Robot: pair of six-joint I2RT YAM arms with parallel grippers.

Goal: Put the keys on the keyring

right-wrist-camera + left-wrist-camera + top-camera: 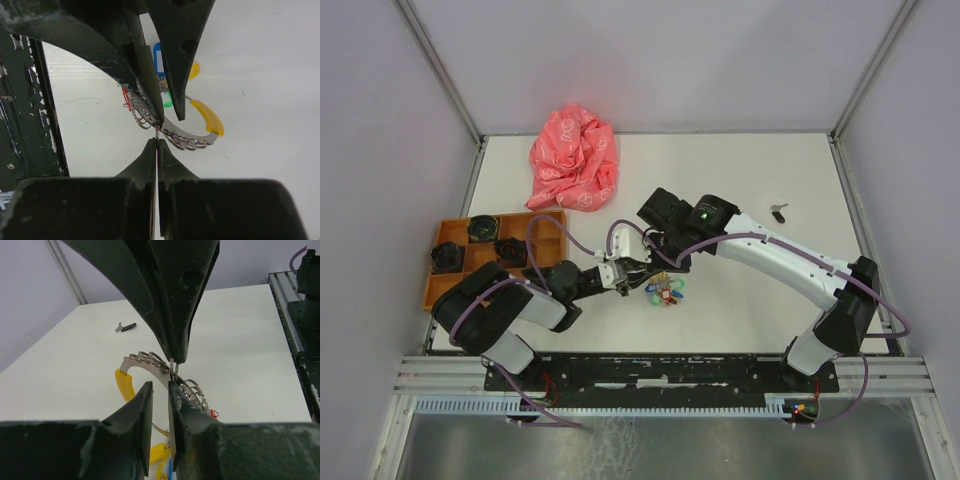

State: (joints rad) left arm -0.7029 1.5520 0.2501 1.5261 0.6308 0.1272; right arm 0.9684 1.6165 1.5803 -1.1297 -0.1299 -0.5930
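Keyring (192, 137) of curved steel, yellow grip (207, 116), right pincer (157, 142) pinching thin split ring (173, 371), left pincer (160, 390) slightly spread

The right gripper (158, 145) at six o'clock was clamped on a thin silver wire ring (158, 131). A curved silver metal keyring with a yellow plastic tip (206, 114) lay toward three o'clock.

Left arm (535, 308) and right arm (770, 255): white link covers, black joint housings, one purple cable (575, 240) along each; black end effector fingers (125, 425) show scuffed paint
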